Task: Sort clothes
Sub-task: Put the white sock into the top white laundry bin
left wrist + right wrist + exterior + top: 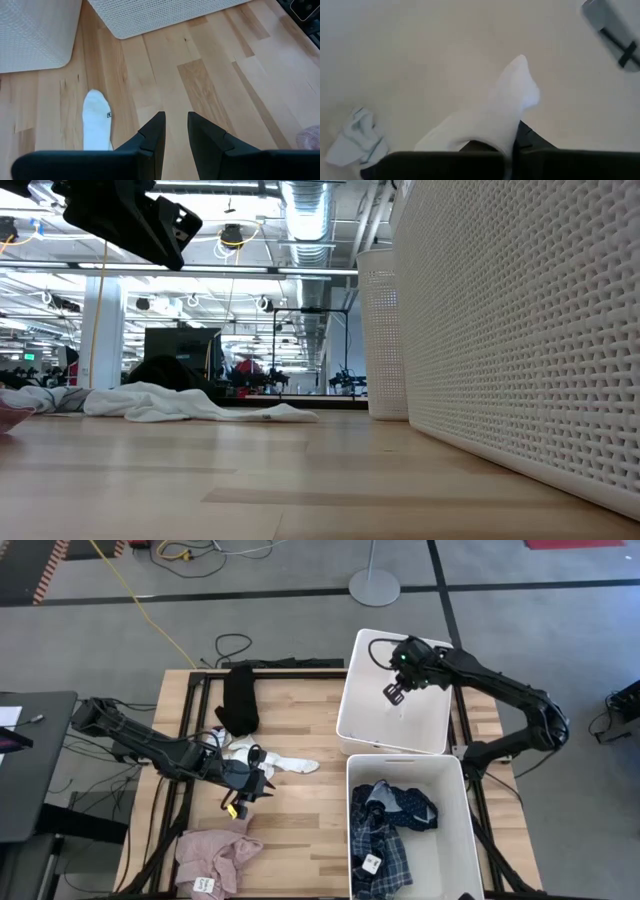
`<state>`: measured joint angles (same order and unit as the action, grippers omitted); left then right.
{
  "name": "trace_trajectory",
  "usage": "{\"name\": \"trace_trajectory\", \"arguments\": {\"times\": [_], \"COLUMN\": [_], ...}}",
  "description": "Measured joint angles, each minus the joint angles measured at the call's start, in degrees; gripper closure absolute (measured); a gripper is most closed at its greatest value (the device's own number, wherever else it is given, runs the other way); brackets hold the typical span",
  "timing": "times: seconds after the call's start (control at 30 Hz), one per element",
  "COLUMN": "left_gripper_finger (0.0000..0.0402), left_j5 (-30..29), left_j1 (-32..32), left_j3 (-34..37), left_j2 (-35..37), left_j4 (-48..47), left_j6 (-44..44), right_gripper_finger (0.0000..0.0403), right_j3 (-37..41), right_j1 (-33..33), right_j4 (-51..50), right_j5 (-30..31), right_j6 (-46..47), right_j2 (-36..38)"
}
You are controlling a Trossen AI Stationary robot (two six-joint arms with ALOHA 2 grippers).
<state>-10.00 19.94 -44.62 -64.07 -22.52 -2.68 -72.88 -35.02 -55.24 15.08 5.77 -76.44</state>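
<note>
My right gripper (394, 693) hangs over the far white bin (352, 690), shut on a white sock (495, 115). A balled striped sock (357, 137) lies on that bin's floor. My left gripper (250, 790) hovers above the table, its fingers (176, 125) a little apart with nothing between them. A second white sock (290, 764) lies flat on the table beside it. The black piece (238, 700) lies at the table's far side. The pink piece (215, 858) lies at the near left. The blue plaid shirt (385, 850) and the navy dotted piece (410, 808) lie in the near bin. My right gripper pinches the white sock between its two fingers, at a spot (506, 142) back from its rounded end. The fingers come from above, slanting down into the bin. The rounded end (522, 82) sticks out past the fingertips over the bin's floor. Whether it touches the floor cannot be told.
The near white bin (355, 775) and the far one stand side by side along the table's right side, and their mesh walls (520, 330) fill the right of the low view. Bare wood (300, 830) lies between my left gripper and the near bin.
</note>
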Motion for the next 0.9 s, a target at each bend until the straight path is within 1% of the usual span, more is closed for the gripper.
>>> {"name": "trace_trajectory", "arguments": {"times": [0.13,0.47,0.57,0.7,0.9], "left_gripper_finger": [0.0324,0.0324,0.0324,0.0324,0.0324], "left_j5": [0.02,0.04,-0.99,-5.51,-11.49], "left_j1": [0.0,0.0,0.0,-0.05,-1.9], "left_j3": [0.0,0.0,0.0,0.0,0.0], "left_j2": [0.0,0.0,0.0,-0.02,-0.02], "left_j4": [-0.02,-0.66,-0.79,-0.99,-3.64], "left_j6": [0.18,-0.63,-1.59,-2.76,-1.98], "right_gripper_finger": [0.0352,0.0216,0.0187,0.0173,0.0177], "right_j3": [0.0,0.0,0.0,0.0,0.0], "right_j1": [-1.23,-0.63,0.36,3.92,12.85], "right_j4": [-2.22,-2.65,-1.27,2.07,6.75], "right_j5": [-0.47,-0.47,-0.59,-0.59,-0.56], "right_j6": [1.15,2.08,2.47,2.61,2.39], "right_j2": [-0.66,0.56,1.95,5.05,10.41]}}
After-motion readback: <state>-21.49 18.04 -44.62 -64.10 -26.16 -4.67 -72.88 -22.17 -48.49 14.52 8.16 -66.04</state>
